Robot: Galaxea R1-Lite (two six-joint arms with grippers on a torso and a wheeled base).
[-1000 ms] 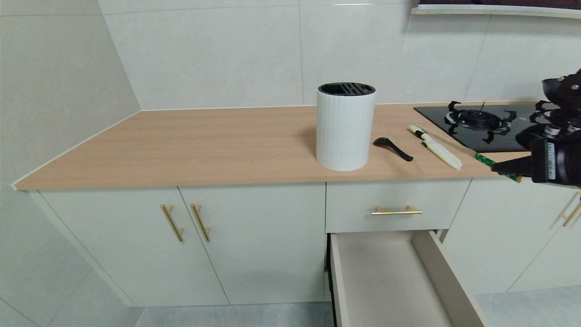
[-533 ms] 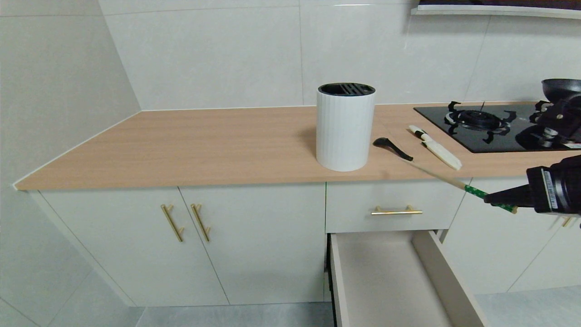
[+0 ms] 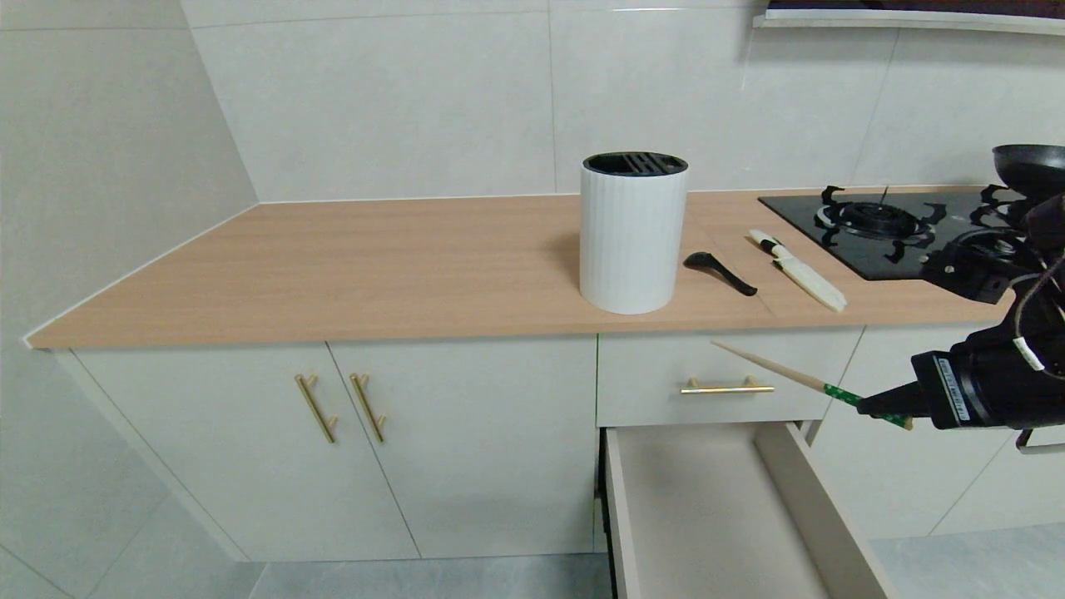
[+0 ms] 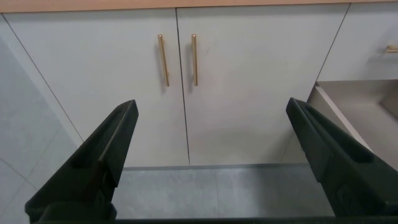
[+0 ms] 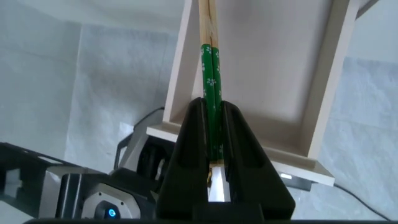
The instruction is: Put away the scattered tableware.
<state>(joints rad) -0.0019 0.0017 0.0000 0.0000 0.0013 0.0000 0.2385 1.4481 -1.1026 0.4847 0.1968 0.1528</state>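
Note:
My right gripper (image 3: 884,408) is shut on a pair of wooden chopsticks (image 3: 782,376) with green patterned ends, held in the air in front of the counter's edge, above the right side of the open drawer (image 3: 832,532). The right wrist view looks along the chopsticks (image 5: 208,37) from the gripper (image 5: 212,118) down into the drawer (image 5: 336,68). On the wooden counter lie a black spoon (image 3: 720,272) and a knife in a cream sheath (image 3: 799,270), right of a white utensil holder (image 3: 633,233). My left gripper (image 4: 211,155) hangs open low before the cabinet doors, holding nothing.
A black gas hob (image 3: 890,229) with a dark pan (image 3: 1027,165) sits at the counter's right end. A closed drawer with a gold handle (image 3: 726,388) is above the open one. Cabinet doors with gold handles (image 3: 337,407) stand to the left.
My right gripper has carried the chopsticks off the counter, down and slightly left, from counter height to in front of the drawers. The spoon, knife and holder have stayed put.

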